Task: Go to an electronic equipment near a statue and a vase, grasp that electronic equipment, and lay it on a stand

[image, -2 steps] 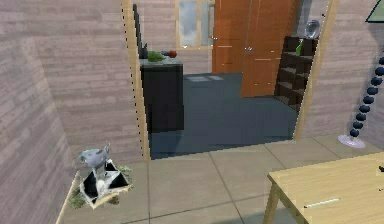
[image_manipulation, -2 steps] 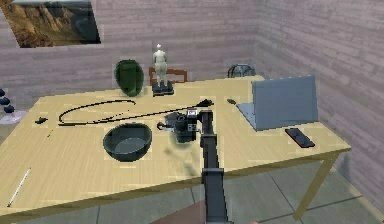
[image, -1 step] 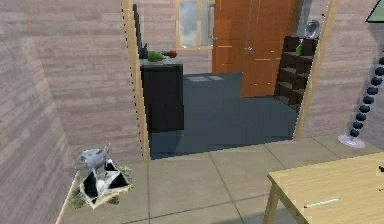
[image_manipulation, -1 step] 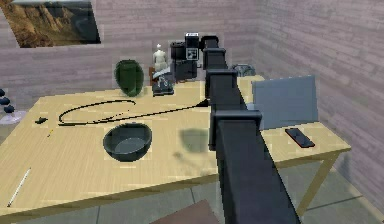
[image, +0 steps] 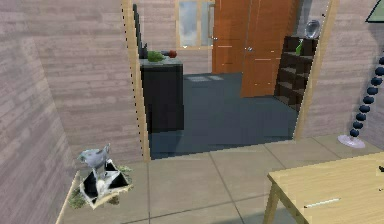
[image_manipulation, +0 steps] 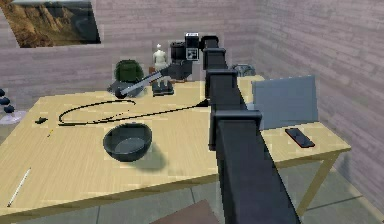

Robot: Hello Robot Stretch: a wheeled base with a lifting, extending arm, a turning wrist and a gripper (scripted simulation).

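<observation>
On the far side of the wooden table (image_manipulation: 190,135) a white statue (image_manipulation: 158,55) stands beside a dark green rounded vase (image_manipulation: 127,70). Just in front of them lies a small dark device (image_manipulation: 164,89). My arm (image_manipulation: 235,130) reaches out over the table. The gripper (image_manipulation: 128,90) and its thin fingers (image_manipulation: 140,84) point left in front of the vase, close to the dark device. With things on the table at and behind the gripper's far end, I cannot tell whether it holds anything.
A dark bowl (image_manipulation: 128,142), a looping black cable (image_manipulation: 85,110), a grey laptop (image_manipulation: 285,100) and a dark remote (image_manipulation: 299,137) share the table. Ahead, a doorway (image: 225,110) leads to a dark room with a black cabinet (image: 162,95) and shelves (image: 296,75). Clutter (image: 98,178) lies on the floor.
</observation>
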